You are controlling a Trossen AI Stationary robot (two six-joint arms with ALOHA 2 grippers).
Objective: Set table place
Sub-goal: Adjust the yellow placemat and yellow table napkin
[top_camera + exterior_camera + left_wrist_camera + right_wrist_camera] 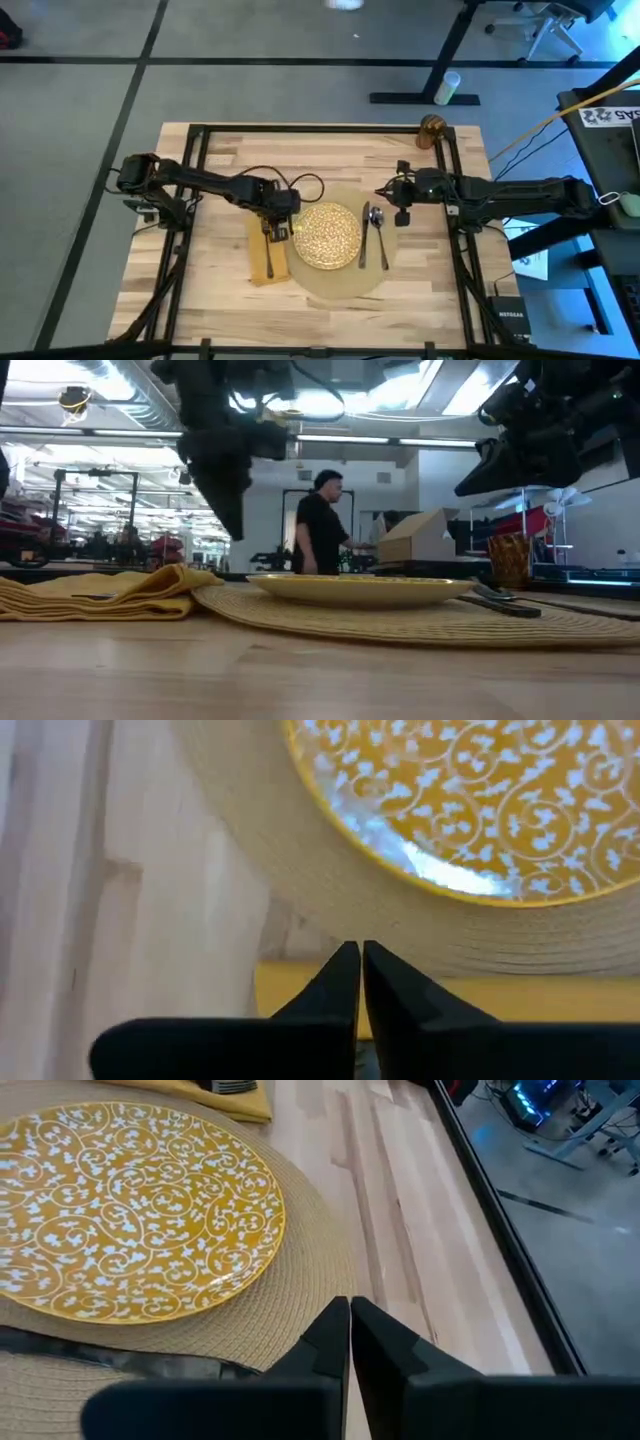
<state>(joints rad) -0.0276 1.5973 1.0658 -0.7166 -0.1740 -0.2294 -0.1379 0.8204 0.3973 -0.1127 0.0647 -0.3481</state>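
the place setting sits in the middle of the table (420, 290); the round woven placemat (335, 285) carries the yellow patterned plate (327, 236) at its centre, the mustard napkin (262, 262) lies at nine o'clock of the plate with the fork (268, 250) on it, and the knife (365, 238) and spoon (379, 232) lie side by side on the mat at three o'clock; the amber glass (432, 130) stands well apart, near the table's far edge at about one o'clock of the plate, so it looks like the piece not yet in place; the left gripper (360, 960) hangs over the napkin just beside the plate with its fingers pressed together and nothing between them; the right gripper (350, 1315) hovers above the mat near the spoon, likewise closed and empty; the glass is probably light but rigid, smooth and breakable, so a gentle squeeze across its body below the rim, kept upright, would suit it; the cutlery is thin, stiff and lies flat, best pinched across the handle; the napkin is soft and will fold or drag; the plate is heavy, slick and brittle, to be taken only by its rim.
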